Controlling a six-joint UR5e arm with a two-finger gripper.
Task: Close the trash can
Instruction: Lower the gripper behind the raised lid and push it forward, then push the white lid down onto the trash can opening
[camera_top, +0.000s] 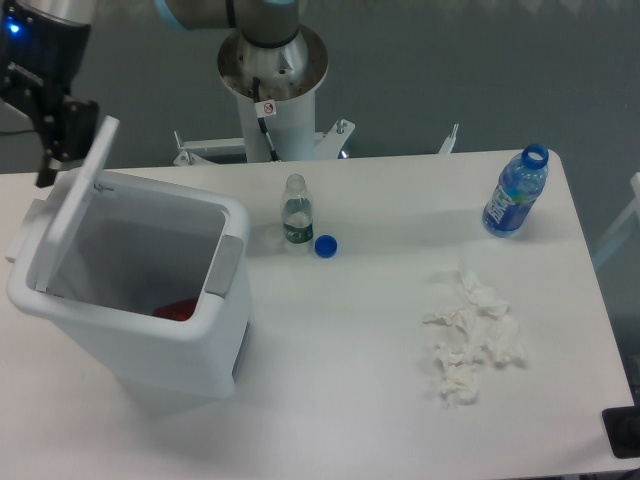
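The gripper (62, 140) is pressed against the back of the lid (72, 205) at the top left, though whether its fingers are spread or closed I cannot tell. The trash can (190, 335) sits on the left side of the table (360, 330), its lid tilted up over the opening (something red lies inside). A small clear bottle (296, 214) with a blue cap (325, 245) beside it, a blue bottle (516, 192) and crumpled tissues (470, 335) lie to the right.
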